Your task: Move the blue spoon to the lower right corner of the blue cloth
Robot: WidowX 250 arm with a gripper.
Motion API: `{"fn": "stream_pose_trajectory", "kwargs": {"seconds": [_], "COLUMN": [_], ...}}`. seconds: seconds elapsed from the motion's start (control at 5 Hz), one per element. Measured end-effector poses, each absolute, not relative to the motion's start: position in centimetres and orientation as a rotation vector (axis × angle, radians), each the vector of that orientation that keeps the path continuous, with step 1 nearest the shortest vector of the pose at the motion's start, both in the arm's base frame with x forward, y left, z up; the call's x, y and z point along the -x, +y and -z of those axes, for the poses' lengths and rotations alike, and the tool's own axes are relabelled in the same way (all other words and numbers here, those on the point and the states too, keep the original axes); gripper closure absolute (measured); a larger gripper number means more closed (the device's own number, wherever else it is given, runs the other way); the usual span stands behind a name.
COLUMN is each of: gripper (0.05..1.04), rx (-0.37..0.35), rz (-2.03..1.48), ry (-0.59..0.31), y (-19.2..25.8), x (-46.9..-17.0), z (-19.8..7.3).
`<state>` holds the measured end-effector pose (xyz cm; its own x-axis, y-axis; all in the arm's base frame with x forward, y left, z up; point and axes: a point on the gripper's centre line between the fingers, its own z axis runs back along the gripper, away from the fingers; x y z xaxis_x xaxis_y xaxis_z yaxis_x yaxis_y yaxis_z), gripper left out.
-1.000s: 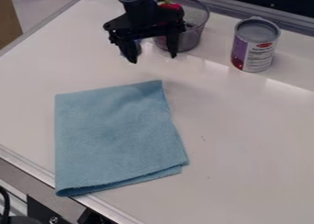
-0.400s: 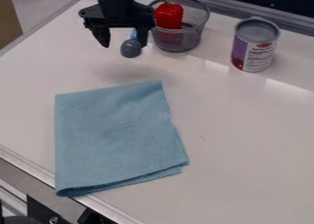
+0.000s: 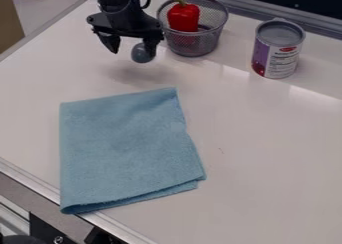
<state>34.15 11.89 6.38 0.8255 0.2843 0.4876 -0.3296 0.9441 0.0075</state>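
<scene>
1 black gripper [image 3: 133,52]: is hanging over the far left part of the white table [image 3: 267,153], beyond the blue cloth [image 3: 127,148], with the arm [image 3: 119,0] entering from the top edge.
2 fingers: are standing wide apart, pointing down.
Blue spoon [image 3: 141,55]: is showing its rounded, grey-blue bowl beside the right-hand finger in the view, near the mesh basket; the gripper is hiding the handle, and whether finger and spoon are touching, I cannot tell.
Cloth: is lying flat and folded on the table, its layers showing along the near edge; the spoon is sitting off it, well apart from the lower right corner.
Mesh basket [image 3: 194,49]: is standing upright near the back of the table, holding 1 red pepper [image 3: 184,17] with a green stem.
Can [image 3: 278,54]: is standing upright to the right of the basket, apart from it, wearing a purple and white label.
</scene>
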Motion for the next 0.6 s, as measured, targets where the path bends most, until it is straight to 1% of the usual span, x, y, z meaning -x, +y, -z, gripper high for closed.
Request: {"fn": "stream_pose_trajectory", "kwargs": {"seconds": [0.4,0.6], "gripper": [0.083,0.083], "rx": [-0.096,-0.116], "rz": [-0.310,-0.343], "ry": [-0.461,-0.430], "y": [11.6,11.8], "x": [-35.3,-36.0], "z": [-5.5,-5.5]}}
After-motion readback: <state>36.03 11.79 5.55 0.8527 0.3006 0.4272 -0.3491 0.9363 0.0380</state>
